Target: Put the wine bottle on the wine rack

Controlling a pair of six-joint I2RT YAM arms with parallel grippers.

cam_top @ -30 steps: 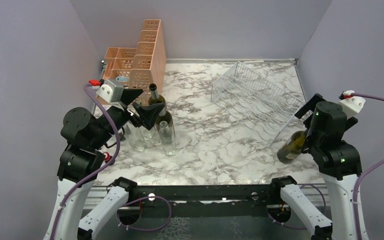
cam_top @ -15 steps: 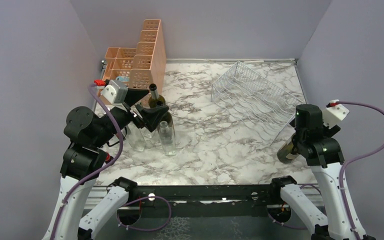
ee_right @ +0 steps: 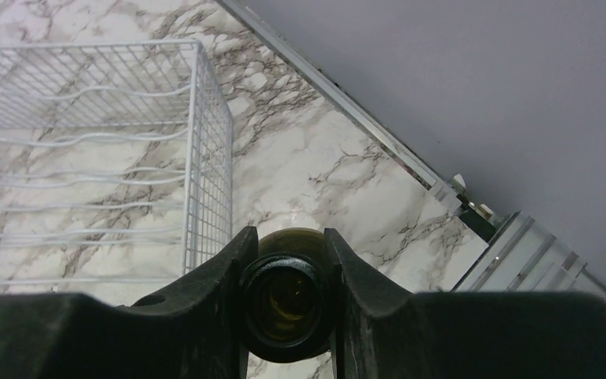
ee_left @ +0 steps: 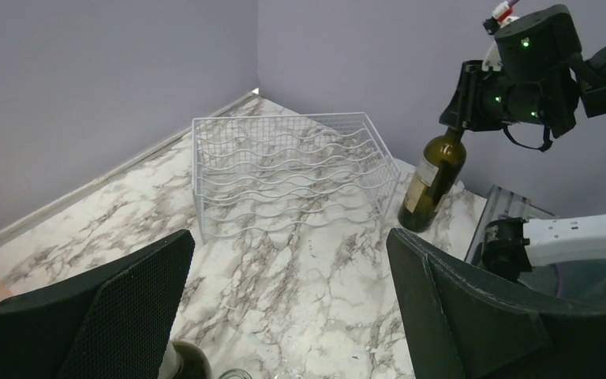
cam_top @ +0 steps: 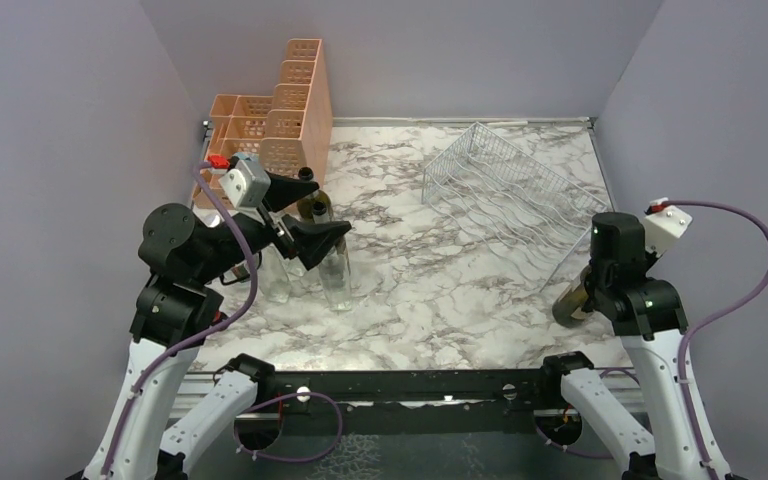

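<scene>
A dark green wine bottle [cam_top: 570, 300] with a pale label stands on the marble table [cam_top: 430, 290], just off the near right corner of the wine rack [cam_top: 505, 195]. My right gripper [ee_right: 288, 245] is shut on the bottle's neck, and the bottle mouth [ee_right: 288, 304] sits between the fingers. From the left wrist view I see the bottle [ee_left: 432, 178] under the right gripper [ee_left: 461, 110] and beside the empty white wire rack [ee_left: 292, 170]. My left gripper [cam_top: 310, 212] hangs open above the bottles at the left, holding nothing.
A dark bottle [cam_top: 312, 205] and clear glass bottles [cam_top: 335, 270] stand grouped under the left gripper. A peach perforated organizer [cam_top: 280, 120] fills the back left corner. The right wall and the table's metal edge [ee_right: 521, 245] are close to the held bottle.
My right gripper has dropped over the bottle's neck and shut on it. The left arm has swung right, still open.
</scene>
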